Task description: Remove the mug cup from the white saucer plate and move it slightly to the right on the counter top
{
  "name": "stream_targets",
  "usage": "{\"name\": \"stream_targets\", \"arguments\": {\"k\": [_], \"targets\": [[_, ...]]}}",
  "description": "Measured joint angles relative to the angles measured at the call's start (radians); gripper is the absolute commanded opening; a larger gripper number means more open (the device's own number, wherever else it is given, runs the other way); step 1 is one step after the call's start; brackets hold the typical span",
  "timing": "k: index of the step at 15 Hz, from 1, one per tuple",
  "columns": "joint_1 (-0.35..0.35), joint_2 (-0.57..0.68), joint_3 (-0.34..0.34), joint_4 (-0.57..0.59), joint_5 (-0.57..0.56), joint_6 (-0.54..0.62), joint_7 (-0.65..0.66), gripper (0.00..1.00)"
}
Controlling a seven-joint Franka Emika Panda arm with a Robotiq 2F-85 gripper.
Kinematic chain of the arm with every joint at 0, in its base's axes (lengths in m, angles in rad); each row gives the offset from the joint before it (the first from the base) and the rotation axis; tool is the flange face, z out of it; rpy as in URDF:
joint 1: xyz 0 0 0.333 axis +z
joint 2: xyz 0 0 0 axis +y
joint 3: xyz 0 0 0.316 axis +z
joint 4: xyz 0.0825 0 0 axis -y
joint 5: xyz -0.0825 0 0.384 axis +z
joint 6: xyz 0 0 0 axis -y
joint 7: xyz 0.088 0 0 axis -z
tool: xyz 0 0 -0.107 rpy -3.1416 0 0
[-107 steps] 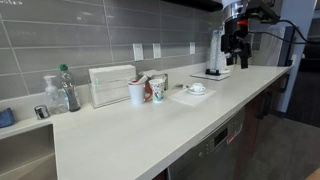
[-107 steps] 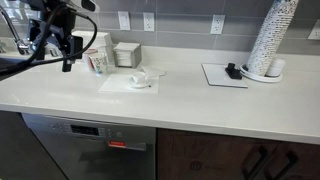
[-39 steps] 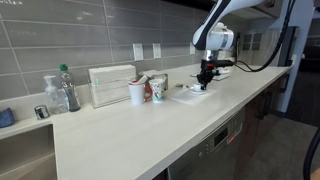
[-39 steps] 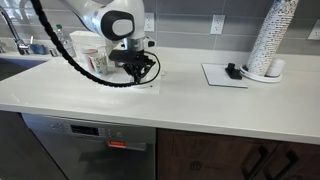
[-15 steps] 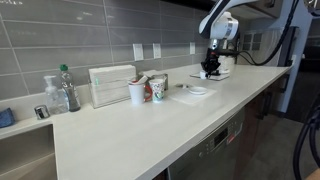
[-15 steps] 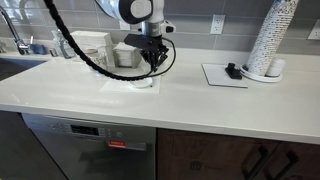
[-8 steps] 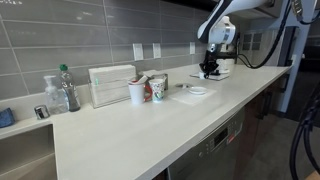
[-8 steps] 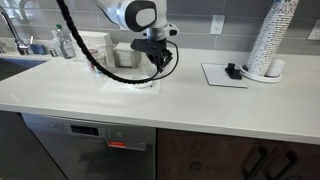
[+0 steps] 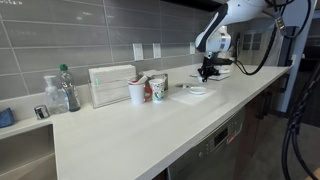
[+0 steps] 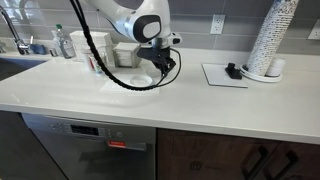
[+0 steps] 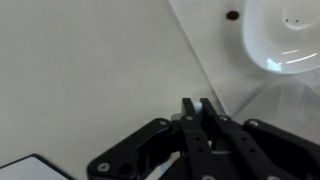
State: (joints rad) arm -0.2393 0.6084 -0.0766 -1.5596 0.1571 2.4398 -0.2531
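Observation:
The white saucer plate (image 11: 285,35) stands empty at the top right of the wrist view, on a thin white mat. In both exterior views it (image 9: 197,91) (image 10: 140,79) lies on the counter top (image 10: 200,100). My gripper (image 11: 197,104) (image 10: 163,70) (image 9: 206,74) hangs just above the counter, a little to one side of the saucer, with its jaws shut. Of the mug cup (image 11: 187,117), only a pale sliver pinched at the fingers shows. The rest is hidden under the gripper.
A plain white cup (image 9: 136,93), a patterned cup (image 9: 158,89) and a napkin holder box (image 9: 111,85) stand along the tiled wall, with bottles (image 9: 67,88) further on. A flat tray (image 10: 225,76) and a tall stack of paper cups (image 10: 272,40) are beyond the gripper.
The gripper, now shut, has moved sideways towards the saucer and come down closer to the counter. The saucer has stayed in place.

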Motion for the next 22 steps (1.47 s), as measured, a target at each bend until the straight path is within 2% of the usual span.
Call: {"name": "stream_targets", "arguments": {"k": [15,16,17,18,22], "targets": [[0.005,0.107,0.0,0.113,-0.091,0.003,0.058,0.03],[0.005,0.111,0.0,0.119,-0.095,0.003,0.059,0.24],[0.005,0.114,0.0,0.123,-0.098,0.003,0.059,0.37],[0.005,0.116,0.0,0.126,-0.1,0.003,0.06,0.42],[0.005,0.121,0.0,0.136,-0.104,0.003,0.061,0.73]]}}
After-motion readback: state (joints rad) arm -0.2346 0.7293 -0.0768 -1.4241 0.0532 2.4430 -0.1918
